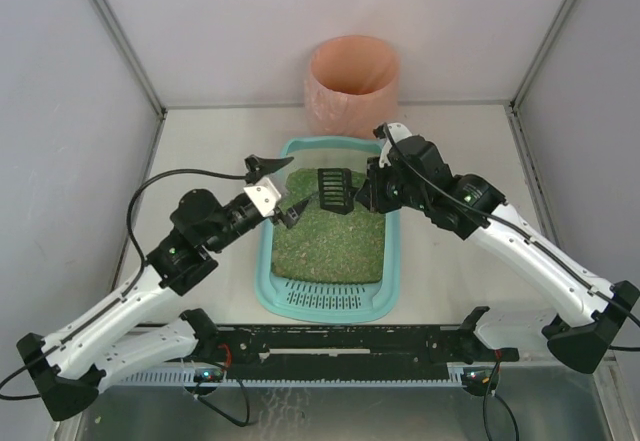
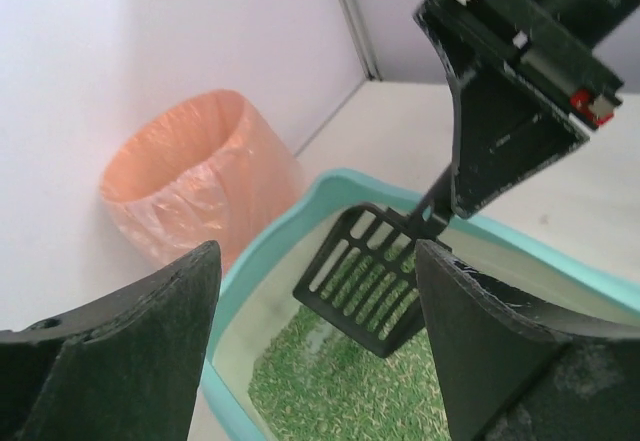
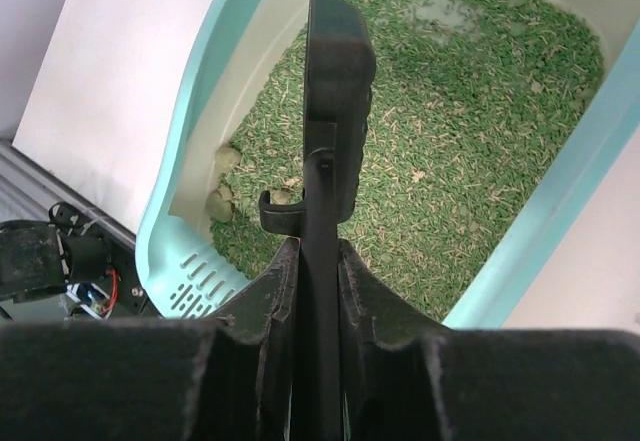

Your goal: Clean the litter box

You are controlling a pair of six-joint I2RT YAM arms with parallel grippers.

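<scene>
only the right wrist view shows pale clumps [image 3: 222, 196] by the litter box [image 3: 195, 111] wall, with the right gripper [image 3: 320, 261] clamped on the scoop [image 3: 340, 71] handle. from above, the left gripper [image 1: 285, 189] gapes empty over the box's left rim, mid-table; the bin [image 1: 352, 81] sits just behind.

The shallow rectangular teal plastic litter box [image 1: 392, 261] lies flat, green granules inside, its slotted grate at 6 o'clock.

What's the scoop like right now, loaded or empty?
Empty: the left wrist view shows the scoop over the litter box, its slots bare with green granules visible through them.
</scene>
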